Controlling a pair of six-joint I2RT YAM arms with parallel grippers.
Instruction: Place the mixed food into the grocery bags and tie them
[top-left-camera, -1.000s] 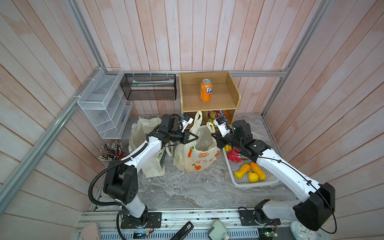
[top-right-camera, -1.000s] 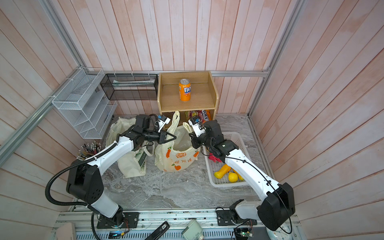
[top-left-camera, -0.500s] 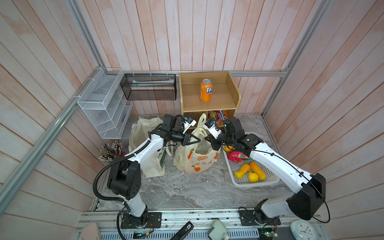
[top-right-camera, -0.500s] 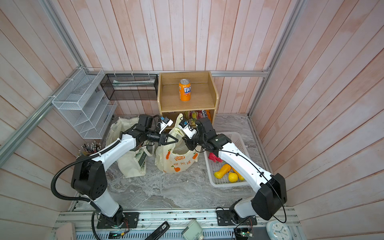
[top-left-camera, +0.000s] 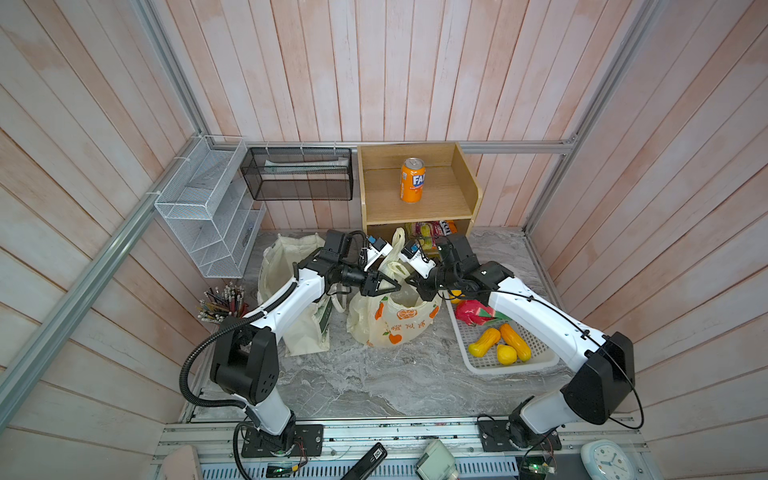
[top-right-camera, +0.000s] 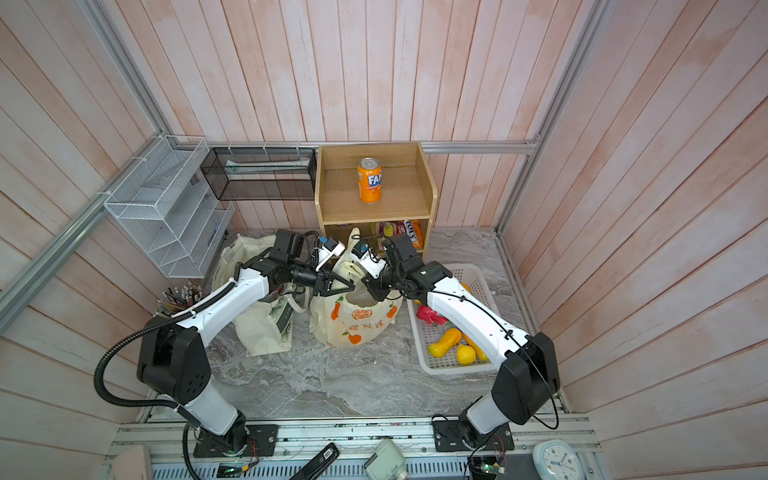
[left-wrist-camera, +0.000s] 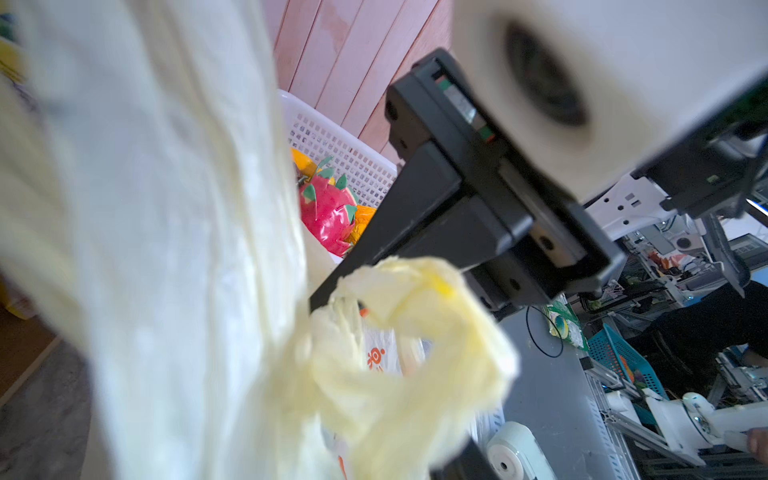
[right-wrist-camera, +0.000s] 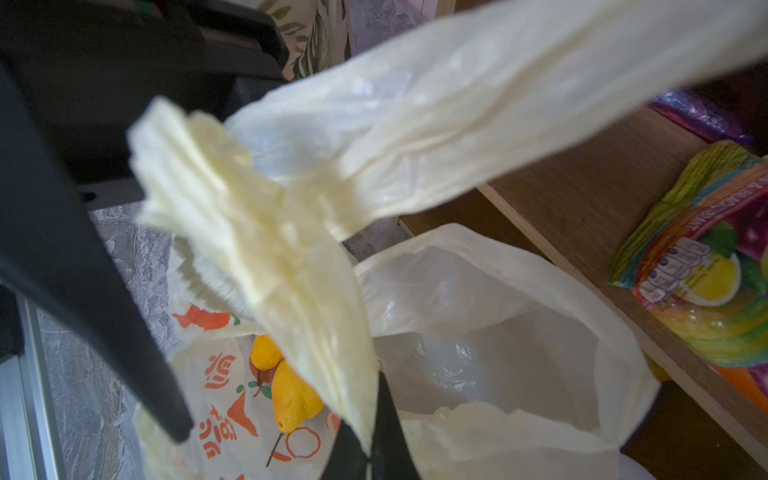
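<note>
Here, in both top views, the bag (top-left-camera: 395, 328) stands on the counter (top-left-camera: 374, 386) between the tote (top-left-camera: 280, 266) and the basket (top-left-camera: 515, 366). Both arms meet over its mouth. The left fingers (top-left-camera: 382, 281) reach in from the tote side and look parted. The right fingers (top-left-camera: 423, 291) reach in from the basket side, pressed together on bag plastic. The free handle (top-left-camera: 397, 245) stands up behind them, touched by neither.

From the left wrist, the right fingers (left-wrist-camera: 374, 249) pinch the held handle (left-wrist-camera: 415, 299), which is twisted into a rope that loops from their tip toward this camera. The free handle (left-wrist-camera: 166, 208) hangs as a broad blurred sheet close to the lens. The left arm's own fingers cannot be made out here.

From the right wrist, the held handle (right-wrist-camera: 316, 316) runs as a flat strip out of the right fingers (right-wrist-camera: 390, 440) straight toward the left arm. It ends in a loose folded tuft (right-wrist-camera: 187, 174). One left finger (right-wrist-camera: 104, 291) lies just beside that tuft without clamping it, so the left fingers read as spread. The free handle (right-wrist-camera: 498, 104) crosses behind the strip. Yellow fruits (right-wrist-camera: 293, 399) lie inside the bag.

My judgement is that the knot is at its crossing stage. The left arm is nearer the tuft, and the strip's long axis points at that arm.
</note>
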